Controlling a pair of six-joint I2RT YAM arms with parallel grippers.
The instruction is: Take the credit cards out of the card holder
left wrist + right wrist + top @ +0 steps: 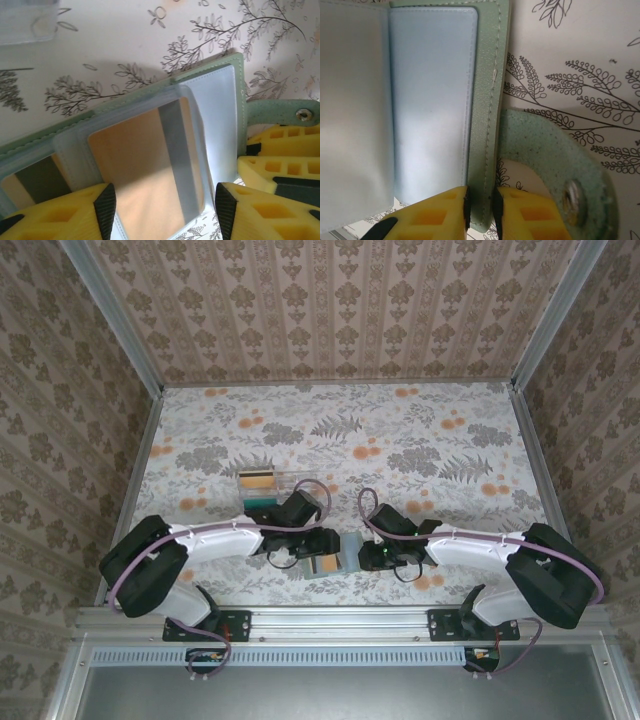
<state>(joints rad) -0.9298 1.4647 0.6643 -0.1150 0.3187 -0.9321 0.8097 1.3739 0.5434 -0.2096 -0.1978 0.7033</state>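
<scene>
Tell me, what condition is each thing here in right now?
card holder: open, inside facing up.
orange card: tucked in a clear sleeve, not yet out.
snap strap: unfastened.
left end effector: open, one finger on either side of the sleeve.
right end effector: slightly open over the card holder's green edge.

left gripper (pixel 165 205): jaws apart | right gripper (pixel 481 197): jaws slightly apart | both grippers low, facing each other
</scene>
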